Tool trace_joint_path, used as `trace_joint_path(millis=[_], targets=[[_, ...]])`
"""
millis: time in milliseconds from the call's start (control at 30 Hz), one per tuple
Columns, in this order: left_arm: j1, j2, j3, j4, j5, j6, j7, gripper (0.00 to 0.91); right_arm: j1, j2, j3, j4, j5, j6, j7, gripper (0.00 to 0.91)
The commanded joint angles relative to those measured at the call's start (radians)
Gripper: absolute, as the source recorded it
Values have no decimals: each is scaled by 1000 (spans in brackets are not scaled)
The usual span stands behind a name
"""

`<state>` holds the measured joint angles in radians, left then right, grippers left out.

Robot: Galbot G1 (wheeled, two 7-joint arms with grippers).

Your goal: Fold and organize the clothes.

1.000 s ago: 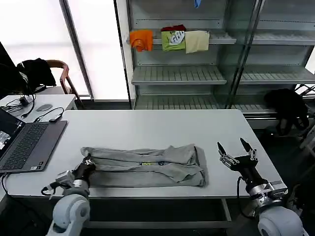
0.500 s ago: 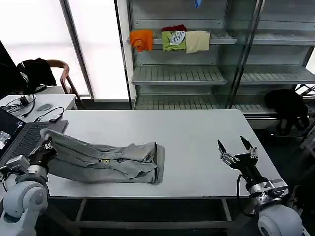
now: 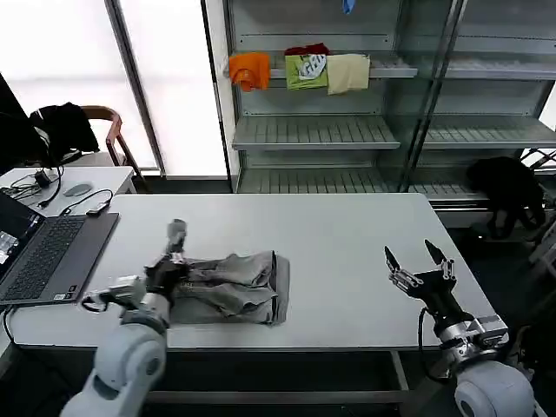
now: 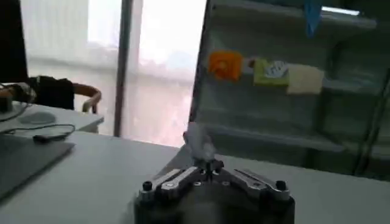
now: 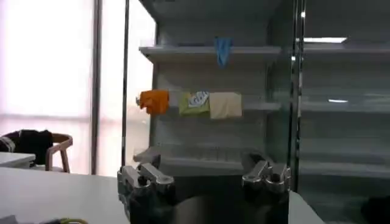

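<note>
Now one grey shirt (image 3: 233, 282) is pinched by the left end effector (image 3: 176, 245); the right end effector (image 3: 417, 265) is spread.

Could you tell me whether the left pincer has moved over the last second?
Yes. The left pincer, shut on the shirt, swung towards the laptop, then back inward.

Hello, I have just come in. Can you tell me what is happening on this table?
The robot is folding a light grey shirt on the white table. Its left gripper is pinching one end of the shirt, lifted slightly above the bunched cloth on the left part of the table. The right gripper hangs open near the table's right edge, holding nothing. A laptop lies at the left, and folded garments sit on the shelf behind.
</note>
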<state>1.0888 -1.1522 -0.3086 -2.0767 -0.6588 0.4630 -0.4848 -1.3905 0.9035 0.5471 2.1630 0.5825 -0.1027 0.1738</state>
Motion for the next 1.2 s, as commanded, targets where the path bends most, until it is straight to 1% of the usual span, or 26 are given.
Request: trace_joint_path(millis=[33,100,200,400,433,467,533,600,733,933,1033,1067,1100,1133,1167,1200], targets=[[-131,-105,348,103,83,-6,-24,0,6,13,-11,-7,-5,-3,2,907],[-143,-114,366,128,88,1,-21,0,6,18,-20,-9,-11,-2,1,907],[-139,-105,393,151,103,8,8,10,8,21,-25,-8,-13,-1,1,907],[-121,-102,417,132,137,15,30,20,10,19,-22,-15,-11,1,1,907],[-125,-105,419,135,157,29,28,111,11,19,-25,-16,-11,1,2,907],[-134,-107,419,146,172,35,29,907,13,20,-27,-16,-11,1,2,907],[-158,-110,427,169,220,19,28,907,17,20,-34,-15,-12,1,2,907],[-189,-111,436,199,274,-24,24,907,21,22,-39,-12,-14,-1,2,907],[-238,-98,439,210,288,-25,22,907,19,20,-40,-6,-16,-2,2,907],[-284,-70,433,126,280,-21,9,907,13,18,-35,-4,-16,-1,2,907],[-252,-36,342,23,219,-29,-10,907,11,16,-28,1,-15,-1,2,907],[-204,-9,281,-29,203,-28,-13,907,4,14,-19,4,-14,-1,1,907],[-162,32,226,-49,211,-34,-6,907,-4,11,-9,6,-12,0,0,907],[-122,65,202,-52,224,-41,-4,907,-10,9,-2,6,-9,2,-1,907],[-32,122,125,-65,233,-46,17,907,-18,2,9,3,-2,7,-3,907],[29,141,51,-61,236,-44,74,907,-20,1,12,-1,0,9,-4,907]])
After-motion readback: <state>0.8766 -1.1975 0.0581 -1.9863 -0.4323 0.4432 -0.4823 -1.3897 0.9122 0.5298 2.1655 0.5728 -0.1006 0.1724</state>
